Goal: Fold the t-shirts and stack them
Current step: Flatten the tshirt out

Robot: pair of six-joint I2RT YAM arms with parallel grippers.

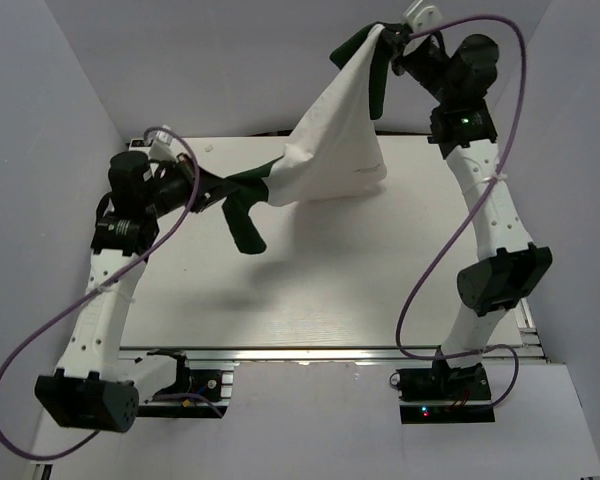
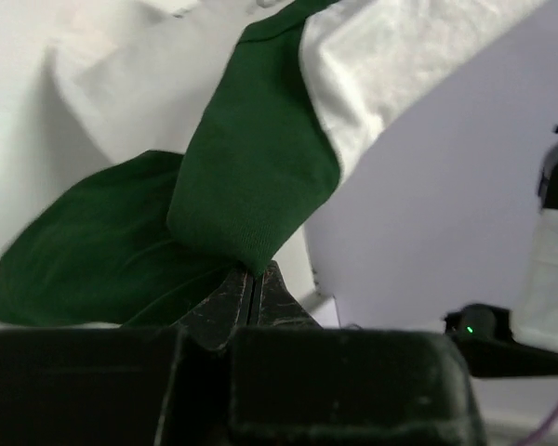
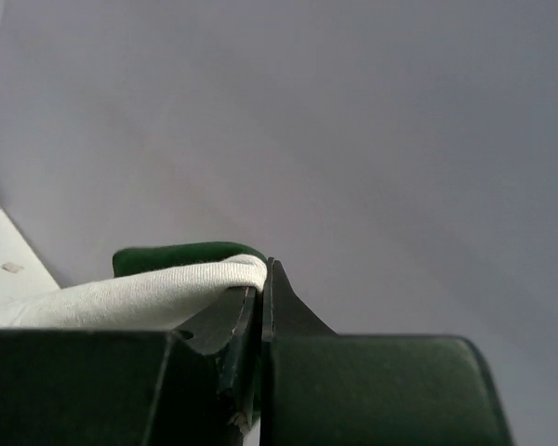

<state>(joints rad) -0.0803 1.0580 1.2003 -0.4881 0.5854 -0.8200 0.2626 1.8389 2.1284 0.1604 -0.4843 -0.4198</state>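
A white t-shirt (image 1: 335, 135) with dark green sleeves hangs stretched in the air between both arms over the back of the table. My left gripper (image 1: 223, 190) is shut on its lower left corner, where a green sleeve (image 1: 244, 225) dangles. In the left wrist view, green sleeve cloth (image 2: 251, 177) is pinched at the tips of the left gripper (image 2: 251, 275). High at the back, my right gripper (image 1: 392, 45) is shut on the shirt's upper end. The right wrist view shows white cloth (image 3: 139, 295) clamped in the right gripper (image 3: 263, 271), a green edge behind it.
The white table (image 1: 310, 290) lies below the shirt, with grey walls on three sides. Purple cables (image 1: 450, 230) loop from each arm. The arm bases stand on the metal rail (image 1: 310, 355) at the near edge.
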